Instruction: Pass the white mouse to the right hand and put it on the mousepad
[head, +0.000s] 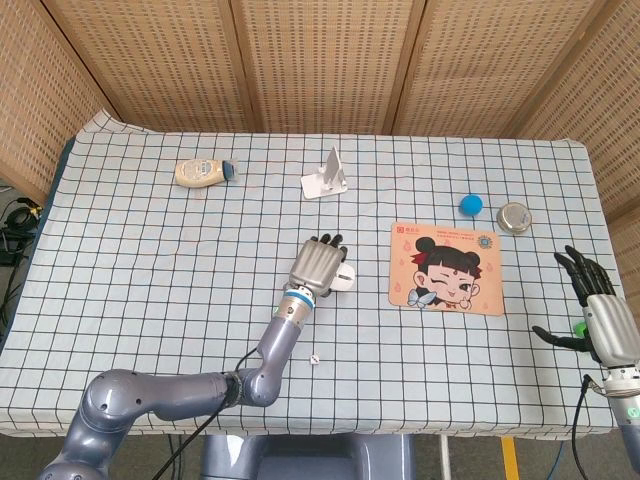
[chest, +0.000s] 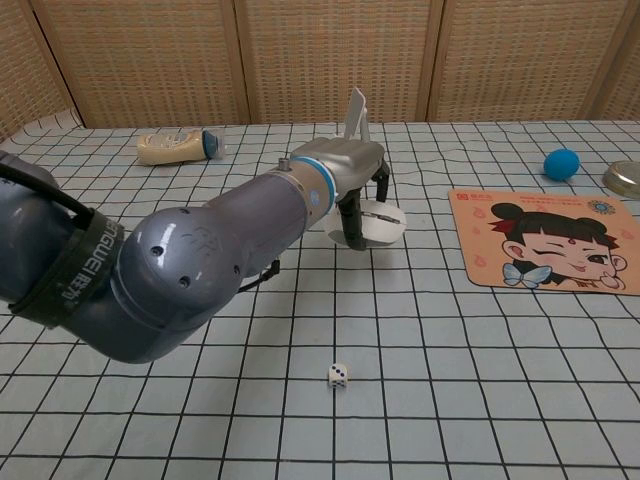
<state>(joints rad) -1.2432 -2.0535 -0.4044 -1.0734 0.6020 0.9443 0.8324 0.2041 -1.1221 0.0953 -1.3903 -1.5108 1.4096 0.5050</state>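
Observation:
My left hand grips the white mouse above the table's middle, its fingers wrapped over the top. The mouse hangs just left of the mousepad, a peach pad with a cartoon girl's face. At the table's right edge my right hand hovers with its fingers spread and nothing in it; the chest view does not show it.
A white phone stand stands at the back centre. A mayonnaise bottle lies at the back left. A blue ball and a metal tin sit behind the mousepad. A small die lies near the front.

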